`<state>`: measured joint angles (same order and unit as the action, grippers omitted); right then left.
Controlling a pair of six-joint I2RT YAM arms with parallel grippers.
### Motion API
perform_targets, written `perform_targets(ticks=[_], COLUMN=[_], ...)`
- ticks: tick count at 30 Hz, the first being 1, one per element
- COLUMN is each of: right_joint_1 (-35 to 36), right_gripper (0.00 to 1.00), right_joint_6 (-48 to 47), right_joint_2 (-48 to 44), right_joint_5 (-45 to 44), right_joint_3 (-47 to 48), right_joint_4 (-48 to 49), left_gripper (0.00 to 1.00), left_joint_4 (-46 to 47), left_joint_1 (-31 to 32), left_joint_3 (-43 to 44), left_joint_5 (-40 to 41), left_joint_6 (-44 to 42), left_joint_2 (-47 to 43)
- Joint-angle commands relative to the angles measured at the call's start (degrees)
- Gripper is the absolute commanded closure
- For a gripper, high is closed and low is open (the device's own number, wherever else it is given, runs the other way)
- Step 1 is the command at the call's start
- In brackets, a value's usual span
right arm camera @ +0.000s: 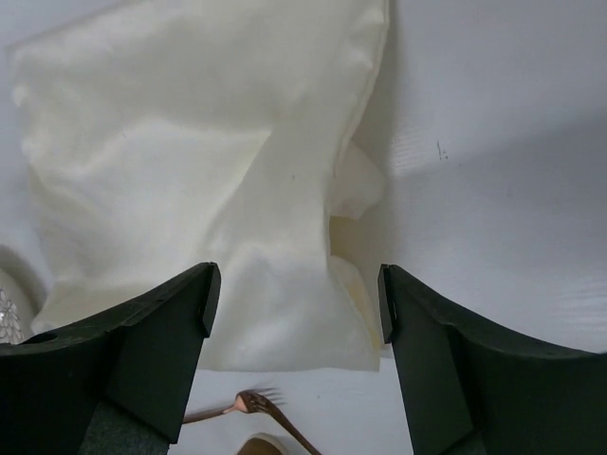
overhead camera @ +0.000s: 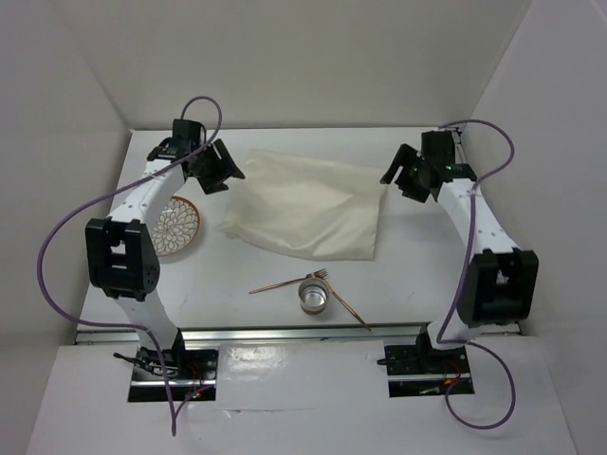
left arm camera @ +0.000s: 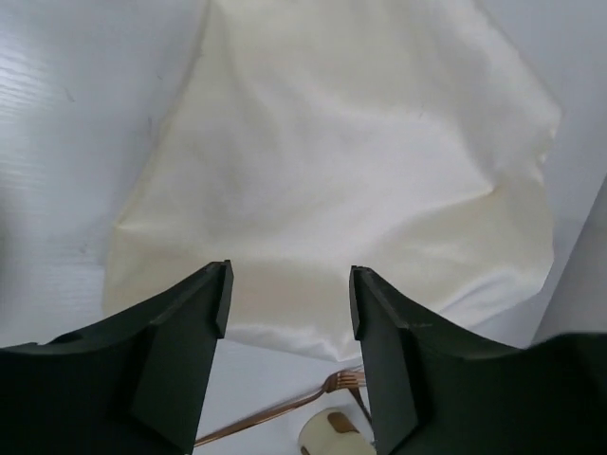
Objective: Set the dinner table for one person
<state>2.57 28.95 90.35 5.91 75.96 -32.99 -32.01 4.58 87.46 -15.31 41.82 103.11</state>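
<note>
White bench (overhead camera: 417, 275) fills the view, with a cream cloth (overhead camera: 308, 213) at centre. The left end effector (overhead camera: 216, 169), at the cloth's 10 o'clock, and the right end effector (overhead camera: 406, 176), at 2 o'clock, are both spread.

No lettering, label, brand or number can be read in any view (the plate (overhead camera: 176, 226) carries only a lacy pattern, and a tiny dark mark (right arm camera: 438, 150) on the table (right arm camera: 512, 209) is too small to make out).
</note>
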Motion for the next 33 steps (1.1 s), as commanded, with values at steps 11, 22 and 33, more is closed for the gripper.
perform_targets(ticks=[11,22,33], right_joint_1=[-0.4,-0.4,4.9], right_gripper=[0.24,0.04,0.23], right_joint_6=[8.5,16.6,23.1], right_joint_2=[-25.8,-25.8,-13.8], right_joint_5=[12.7,16.9,11.6], right_joint_3=[-31.1,-46.2,-48.4], right_joint_4=[-0.1,19.5,35.6], left_gripper=[0.19,0.0,0.41], left_joint_4=[-2.5,1.1,2.8], left_joint_1=[-0.2,-0.7,-0.7], left_joint_3=[-14.5,-12.2,-9.1], left_joint_5=[6.8,3.9,4.6], left_joint_6=[-0.9,0.4,0.9], left_joint_2=[-7.3,3.4,8.9])
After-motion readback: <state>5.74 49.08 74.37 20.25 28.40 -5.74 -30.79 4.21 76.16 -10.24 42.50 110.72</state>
